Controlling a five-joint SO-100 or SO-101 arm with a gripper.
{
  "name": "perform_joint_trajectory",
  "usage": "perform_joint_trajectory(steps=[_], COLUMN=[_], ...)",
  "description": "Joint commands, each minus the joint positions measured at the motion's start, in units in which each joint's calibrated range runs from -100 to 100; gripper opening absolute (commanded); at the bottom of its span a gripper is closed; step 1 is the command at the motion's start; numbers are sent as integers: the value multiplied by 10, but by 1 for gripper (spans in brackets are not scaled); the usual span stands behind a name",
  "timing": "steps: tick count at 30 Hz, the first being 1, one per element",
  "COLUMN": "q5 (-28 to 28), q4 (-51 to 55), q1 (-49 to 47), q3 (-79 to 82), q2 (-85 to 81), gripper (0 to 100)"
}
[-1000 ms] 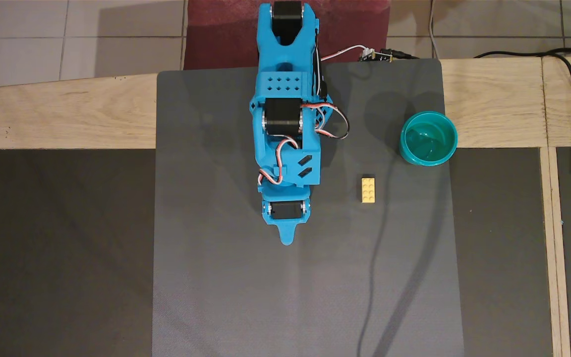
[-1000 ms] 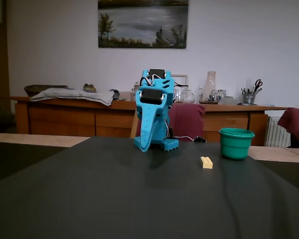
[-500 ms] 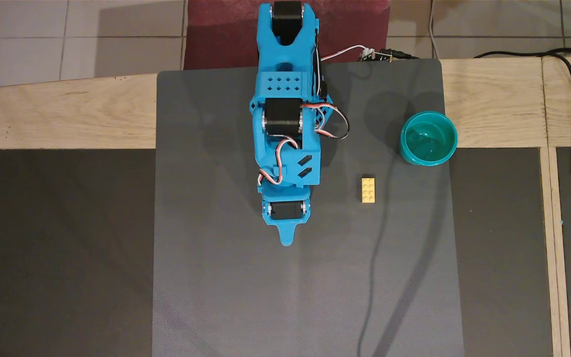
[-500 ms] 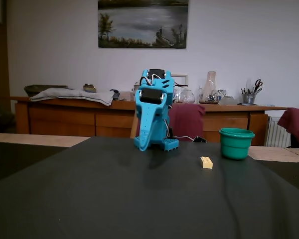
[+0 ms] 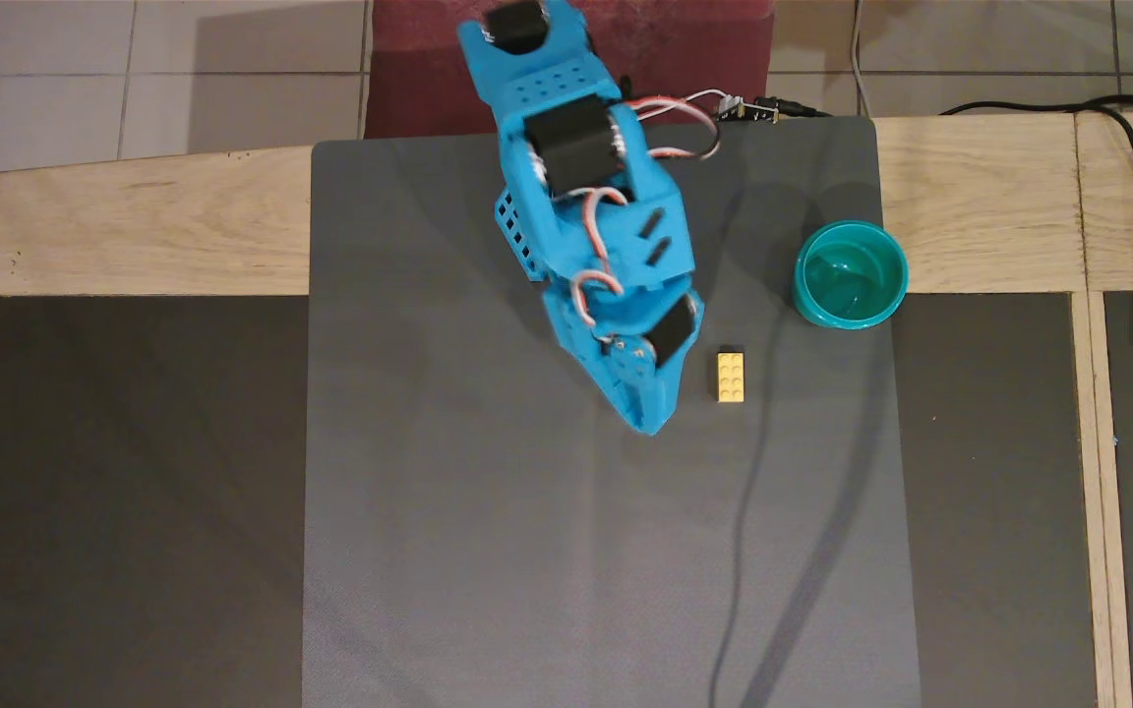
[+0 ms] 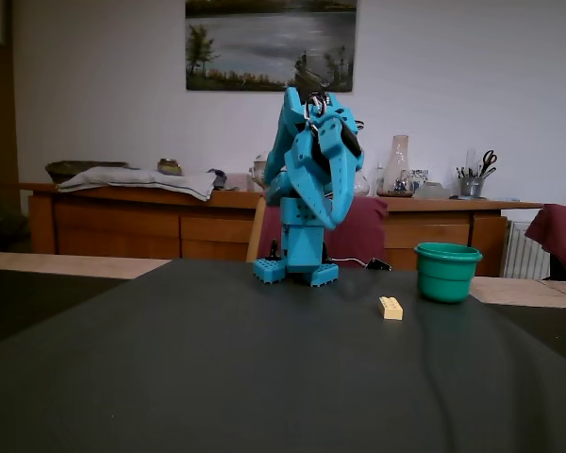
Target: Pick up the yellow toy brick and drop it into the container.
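1. While the blue arm (image 5: 591,236) hangs folded above the grey mat (image 5: 488,551) in the overhead view, the yellow toy brick (image 5: 731,376) lies flat on the mat, studs up, just right of the gripper (image 5: 647,418), whose tip is drawn to a point with the fingers apparently pressed together and holding nothing. The container (image 5: 850,274) stands at the mat's right edge, near the brick but apart from it. A straight descent from here would likely land left of the brick and miss it, or nudge it sideways.

2. Seen from the fixed view, the gripper (image 6: 332,219) hangs well above the mat (image 6: 217,368), fingers together and empty, while the brick (image 6: 391,308) rests low and small in front of the container (image 6: 447,272). Such a light piece could skid on the mat if only one finger meets it, and pincers not spread before descent would press on its studs. A release short of the container's rim would probably bounce the brick off the outside wall.
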Motion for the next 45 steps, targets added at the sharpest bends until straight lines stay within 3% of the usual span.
perform_joint_trajectory(steps=[1, 9, 12, 25, 34, 45], q5=[3, 1, -1, 3, 11, 41], q4=[-4, -3, -34, -142, -143, -174], q1=[-38, -137, -219, -236, -231, -216], q3=[-40, -175, -186, -180, -179, -178], q2=[115, 410, 515, 624, 642, 721], gripper=[0, 0, 0, 0, 21, 23])
